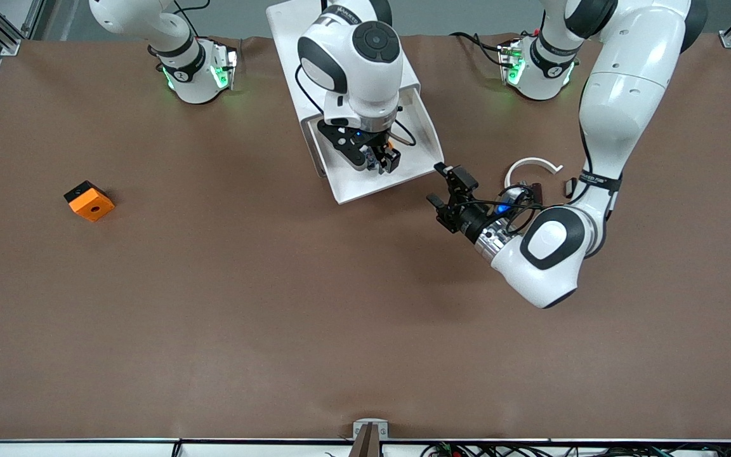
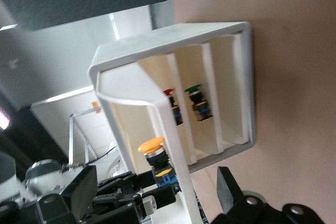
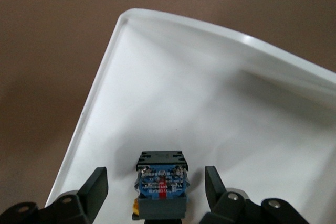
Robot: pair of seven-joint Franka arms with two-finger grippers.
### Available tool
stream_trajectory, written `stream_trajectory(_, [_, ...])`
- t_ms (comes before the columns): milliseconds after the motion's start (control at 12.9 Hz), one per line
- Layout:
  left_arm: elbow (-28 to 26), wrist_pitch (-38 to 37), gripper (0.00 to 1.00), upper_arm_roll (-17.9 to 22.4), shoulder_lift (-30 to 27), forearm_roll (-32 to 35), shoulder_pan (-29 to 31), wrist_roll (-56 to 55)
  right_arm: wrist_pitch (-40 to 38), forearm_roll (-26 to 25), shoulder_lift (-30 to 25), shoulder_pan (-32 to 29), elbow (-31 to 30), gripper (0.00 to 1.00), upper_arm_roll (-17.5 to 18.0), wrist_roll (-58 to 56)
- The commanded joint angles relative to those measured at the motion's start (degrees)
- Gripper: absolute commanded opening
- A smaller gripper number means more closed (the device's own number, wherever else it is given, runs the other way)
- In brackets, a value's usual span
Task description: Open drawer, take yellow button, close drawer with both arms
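Note:
The drawer (image 1: 348,188) stands pulled out of the white cabinet (image 1: 286,38), its tray (image 3: 173,98) bare except for the button. The button (image 3: 160,184) lies in the tray, blue base and black end showing; its orange cap (image 2: 152,145) shows in the left wrist view. My right gripper (image 1: 381,162) is down in the tray, open, one finger on each side of the button (image 1: 393,146) with a gap to each. My left gripper (image 1: 451,195) is open and holds nothing, just off the drawer's front corner toward the left arm's end, facing the cream front slat (image 2: 176,145).
An orange square block with a hole (image 1: 89,200) lies toward the right arm's end. A white ring piece (image 1: 533,163) and small dark parts (image 1: 570,185) lie under the left arm. A red-capped (image 2: 169,94) and a green-capped button (image 2: 193,89) sit between the cabinet's slats.

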Motion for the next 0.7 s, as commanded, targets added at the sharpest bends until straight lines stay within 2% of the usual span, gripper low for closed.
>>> stream_trajectory(0, [2.5,1.9,1.00,0.3,-0.8,4.8,-0.6,6.0,0.1,2.4,1.2,0.2,1.5,0.37,-0.1,-0.6])
stream_trajectory(77, [2.5,2.9,1.00,0.1,-1.0,6.6,-0.6,8.9,0.1,3.4,1.2,0.1,1.7,0.00,-0.1,-0.6])
stream_trajectory(386, [2.4,12.7,1.00,-0.4,-4.9,15.7,-0.7,23.0,-0.8,5.8,0.4,-1.1,5.0,0.00,-0.1,-0.7])
stream_trajectory(463, [2.2,14.9,1.00,-0.7,-6.3,18.2,-0.9,27.1,-2.6,6.7,0.1,-1.9,6.5,0.00,-0.2,-1.1])
stream_trajectory(618, [2.2,16.4,1.00,-0.9,-6.5,21.0,-1.0,34.7,-11.4,7.5,-0.1,-5.2,13.8,0.00,-0.2,-6.7])
